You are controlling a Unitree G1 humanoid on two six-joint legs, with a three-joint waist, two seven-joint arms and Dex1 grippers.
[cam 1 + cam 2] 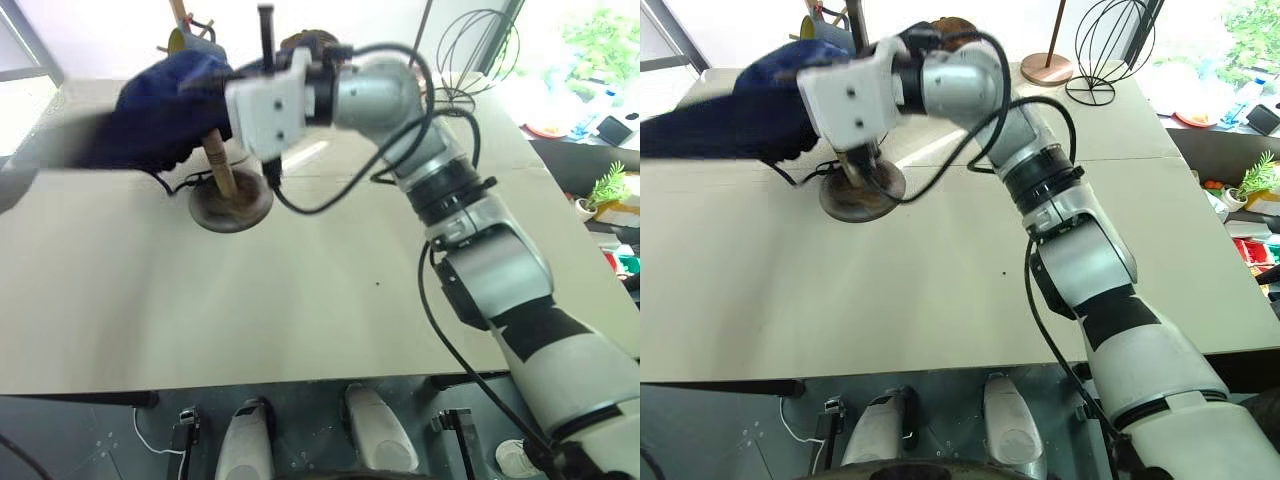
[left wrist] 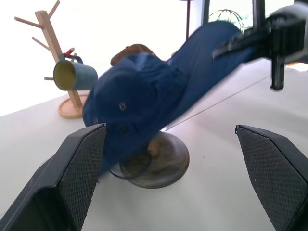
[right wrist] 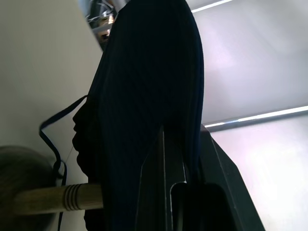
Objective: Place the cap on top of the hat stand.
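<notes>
cap draped on the stand
right pincer clenched on the cap's brim; left pincer released, near the desk's far left edge.

**Worktop and items resting on it**

The worktop is a pale beige, matte surface. A thin seam line crosses it toward the far side. The near and central areas carry one small dark speck.

The hat stand rests on its round dark disc base at far left of centre; a light wooden post rises from the disc. A thin dark cord hangs from the cap.

At the far left a wooden mug tree stands on a round wooden base, with a teal mug hung on it.

At the far right stand a thin metal pole with a round copper-coloured base and, just right of it, a black wire globe stand.
</notes>
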